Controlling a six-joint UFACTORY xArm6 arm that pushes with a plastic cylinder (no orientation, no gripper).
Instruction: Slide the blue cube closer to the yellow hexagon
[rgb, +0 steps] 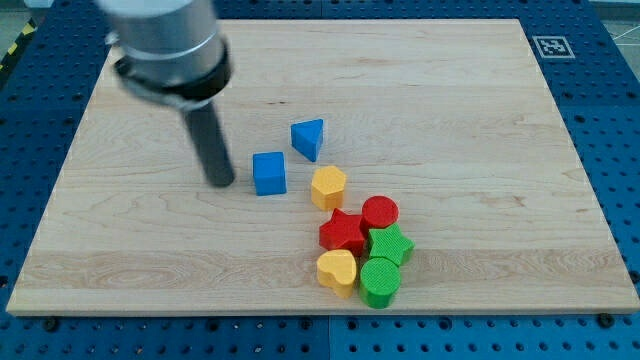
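The blue cube (269, 173) lies near the middle of the wooden board (450, 100). The yellow hexagon (328, 187) sits just to its right and slightly lower, with a small gap between them. My tip (221, 184) stands on the board just left of the blue cube, a short gap away, not touching it. The rod rises up and to the left toward the arm's grey body at the view's top left.
A blue triangular block (309, 138) lies above and right of the cube. Below the hexagon sits a tight cluster: red star (343, 232), red cylinder (380, 212), green star (390, 245), yellow heart (337, 271), green cylinder (380, 282).
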